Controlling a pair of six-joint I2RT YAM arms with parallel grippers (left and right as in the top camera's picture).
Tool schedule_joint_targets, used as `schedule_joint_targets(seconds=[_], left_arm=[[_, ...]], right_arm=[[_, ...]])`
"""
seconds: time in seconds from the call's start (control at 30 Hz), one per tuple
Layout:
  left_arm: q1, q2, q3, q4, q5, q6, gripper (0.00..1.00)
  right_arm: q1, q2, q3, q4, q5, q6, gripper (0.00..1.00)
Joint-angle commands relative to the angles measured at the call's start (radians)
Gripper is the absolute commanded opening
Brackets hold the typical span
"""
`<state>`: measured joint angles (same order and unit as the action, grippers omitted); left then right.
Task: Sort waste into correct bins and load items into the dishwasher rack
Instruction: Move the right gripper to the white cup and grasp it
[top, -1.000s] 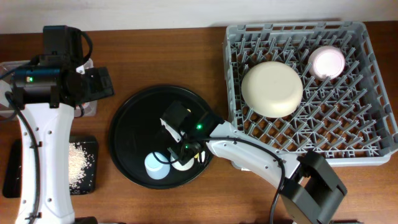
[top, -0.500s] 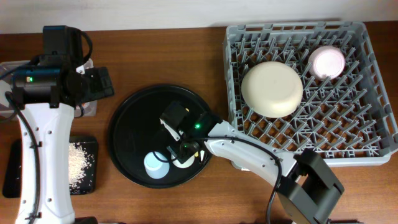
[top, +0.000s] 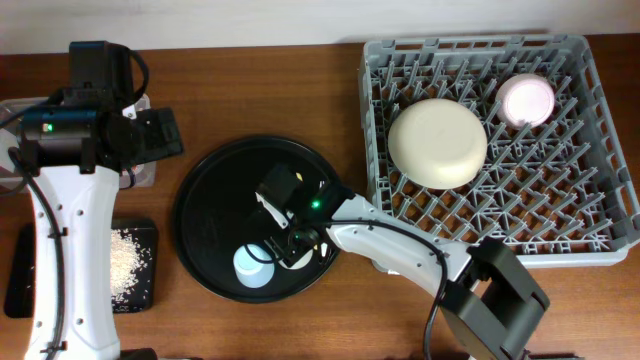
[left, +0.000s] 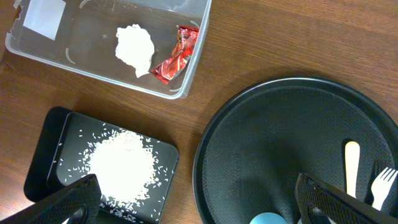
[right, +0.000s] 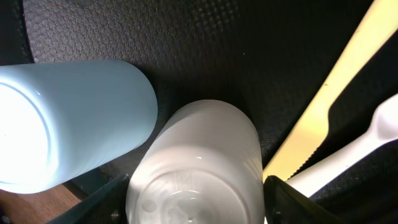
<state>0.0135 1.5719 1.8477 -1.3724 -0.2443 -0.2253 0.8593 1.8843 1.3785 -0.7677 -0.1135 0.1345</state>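
My right gripper (right: 196, 202) is open, low in the round black tray (top: 215, 200), its fingers on either side of the white cup (right: 199, 162). The light blue cup (right: 68, 118) lies just left of it. The yellow knife (right: 329, 106) and white fork (right: 364, 140) lie just right. My left gripper (left: 199, 199) is open and empty, high above the table. The clear tub (left: 198, 37) holds the tissue ball (left: 135, 48) and red wrapper (left: 177, 55). The shallow black tray (left: 53, 134) holds rice (left: 121, 165). The grey rack (top: 600, 230) holds the cream plate (top: 438, 142) and pinkish bowl (top: 526, 98).
The round black tray sits mid-table between the bins on the left and the rack on the right. My left arm (top: 60, 230) stretches along the left edge over the tub. Bare wood (top: 250, 90) shows behind the round tray.
My right gripper has edged slightly left and down over the white cup. The left arm has not moved.
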Motion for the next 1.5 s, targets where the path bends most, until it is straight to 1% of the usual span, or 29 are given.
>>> schedule_joint_targets(seconds=[0.0, 0.13, 0.43, 0.53, 0.6, 0.67, 0.97, 1.07, 1.2, 1.27, 1.33, 1.37, 1.4, 1.47], left_arm=[[0.002, -0.002, 0.008, 0.002, -0.011, -0.006, 0.99], [0.002, -0.002, 0.008, 0.002, -0.011, -0.006, 0.99], [0.002, -0.002, 0.008, 0.002, -0.011, -0.006, 0.99], [0.002, -0.002, 0.008, 0.002, -0.011, -0.006, 0.99], [0.002, -0.002, 0.008, 0.002, -0.011, -0.006, 0.99], [0.002, -0.002, 0.008, 0.002, -0.011, -0.006, 0.99], [0.003, -0.002, 0.008, 0.002, -0.011, -0.006, 0.99], [0.002, -0.002, 0.008, 0.002, -0.011, -0.006, 0.99], [0.002, -0.002, 0.008, 0.002, -0.011, -0.006, 1.00], [0.002, -0.002, 0.008, 0.002, -0.010, -0.006, 0.99], [0.002, -0.002, 0.008, 0.002, -0.011, -0.006, 1.00], [0.003, -0.002, 0.008, 0.002, -0.011, -0.006, 0.99], [0.003, -0.002, 0.008, 0.002, -0.011, -0.006, 0.99], [0.002, -0.002, 0.008, 0.002, -0.010, -0.006, 0.99]], right_arm=[[0.005, 0.043, -0.034, -0.002, 0.017, 0.005, 0.71], [0.004, 0.043, -0.046, 0.000, 0.018, 0.005, 0.76], [0.004, 0.043, -0.055, 0.042, 0.017, 0.005, 0.74], [0.005, 0.043, -0.055, 0.042, 0.017, 0.005, 0.78], [0.004, 0.043, -0.055, 0.042, 0.017, 0.005, 0.85], [0.004, 0.043, -0.055, 0.043, 0.017, 0.005, 0.89], [0.003, 0.043, -0.053, 0.092, 0.017, 0.005, 0.88], [0.003, 0.043, -0.053, 0.076, 0.017, 0.005, 0.86], [0.003, 0.043, -0.053, 0.073, 0.017, 0.005, 0.77], [0.003, 0.043, -0.053, 0.074, 0.017, 0.005, 0.68], [0.003, 0.043, -0.053, 0.074, 0.017, 0.005, 0.63], [0.003, 0.043, -0.053, 0.074, 0.017, 0.005, 0.58], [0.003, 0.042, -0.053, 0.074, 0.017, 0.005, 0.56], [0.003, 0.039, -0.051, 0.072, 0.017, 0.005, 0.56]])
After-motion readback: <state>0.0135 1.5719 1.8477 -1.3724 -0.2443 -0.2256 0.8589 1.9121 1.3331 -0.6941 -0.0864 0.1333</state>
